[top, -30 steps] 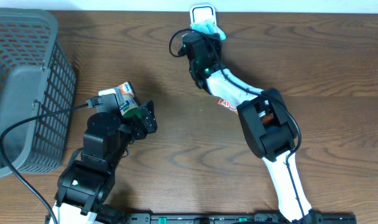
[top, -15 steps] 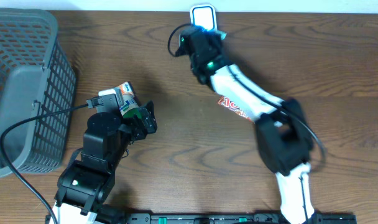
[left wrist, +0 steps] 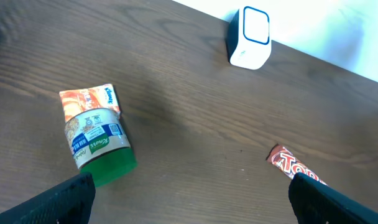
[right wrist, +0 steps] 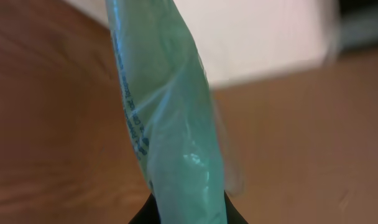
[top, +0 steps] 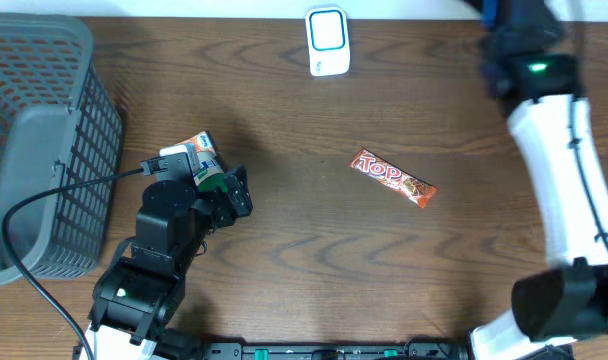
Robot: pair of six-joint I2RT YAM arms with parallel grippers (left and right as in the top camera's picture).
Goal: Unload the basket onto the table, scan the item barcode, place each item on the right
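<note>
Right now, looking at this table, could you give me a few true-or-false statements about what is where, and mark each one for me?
1. The red candy bar lies right against the white scanner. False: they are well apart; the bar lies alone nearer the middle of the table.
2. The right pincer is shut on a green packet. True.
3. The left pincer holds the green-lidded jar. False: it is open, and the jar lies on its side on the table ahead of it.
4. A gray mesh basket stands at the table's left side. True.
</note>
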